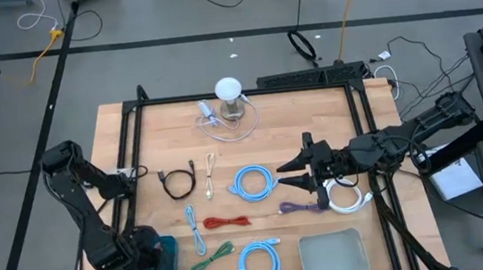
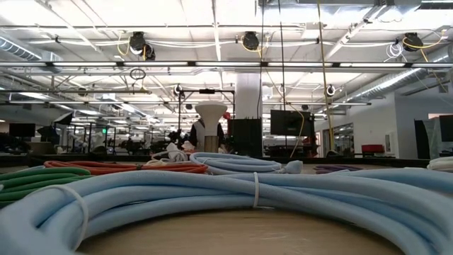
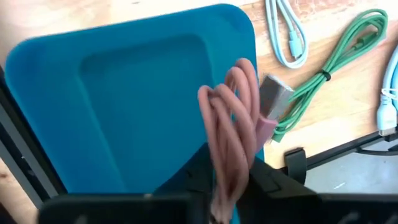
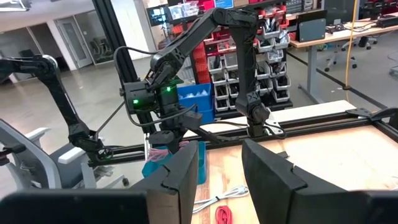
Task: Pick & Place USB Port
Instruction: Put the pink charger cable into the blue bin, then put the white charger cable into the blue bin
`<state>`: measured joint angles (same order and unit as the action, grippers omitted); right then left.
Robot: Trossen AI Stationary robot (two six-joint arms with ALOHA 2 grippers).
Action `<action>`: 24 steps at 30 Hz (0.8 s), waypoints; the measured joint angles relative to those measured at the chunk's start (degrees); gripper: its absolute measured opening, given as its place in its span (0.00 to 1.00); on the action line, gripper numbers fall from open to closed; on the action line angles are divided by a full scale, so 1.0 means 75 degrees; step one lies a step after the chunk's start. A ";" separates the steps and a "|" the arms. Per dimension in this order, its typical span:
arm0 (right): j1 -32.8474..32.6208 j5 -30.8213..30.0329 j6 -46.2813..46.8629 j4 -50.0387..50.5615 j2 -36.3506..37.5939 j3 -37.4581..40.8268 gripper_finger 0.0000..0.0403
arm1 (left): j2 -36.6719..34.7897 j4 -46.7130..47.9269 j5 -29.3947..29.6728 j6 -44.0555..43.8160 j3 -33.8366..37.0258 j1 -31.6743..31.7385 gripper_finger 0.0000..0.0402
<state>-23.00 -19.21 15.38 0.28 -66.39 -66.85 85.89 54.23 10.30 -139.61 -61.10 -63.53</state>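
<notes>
left pincer [image 3: 227,186] holds pink usb cable [image 3: 233,124] over blue tray [image 3: 124,93].

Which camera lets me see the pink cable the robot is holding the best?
The left wrist view: the coiled pink cable with its silver USB plug fills the middle, hanging over the blue plastic tray from the left gripper. The high view hides the cable behind that arm, the right wrist view shows only a far pink speck, and the low view shows none.

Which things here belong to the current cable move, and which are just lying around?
In play: coiled pink USB cable, gripped by left gripper; blue plastic tray beneath it.
Lying about: light blue cable coil, green cable, red cable, grey tray. Right gripper idle, open.
</notes>
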 joint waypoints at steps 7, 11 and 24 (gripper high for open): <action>0.0000 0.0000 0.0003 -0.0001 0.0001 0.0000 0.29 | 0.0000 0.0198 -0.0205 -0.0073 0.0000 0.0000 0.39; 0.0000 0.0002 0.0003 -0.0001 0.0000 0.0000 0.29 | 0.0000 0.0337 -0.0161 -0.0081 0.0000 0.0000 0.48; 0.0000 0.0002 -0.0136 -0.0002 0.0000 0.0000 0.29 | -0.0990 0.0893 0.2939 0.1065 0.0003 0.1267 0.41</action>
<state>-23.00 -19.20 14.35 0.27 -66.39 -66.85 78.46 60.93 32.35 -131.63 -61.08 -54.02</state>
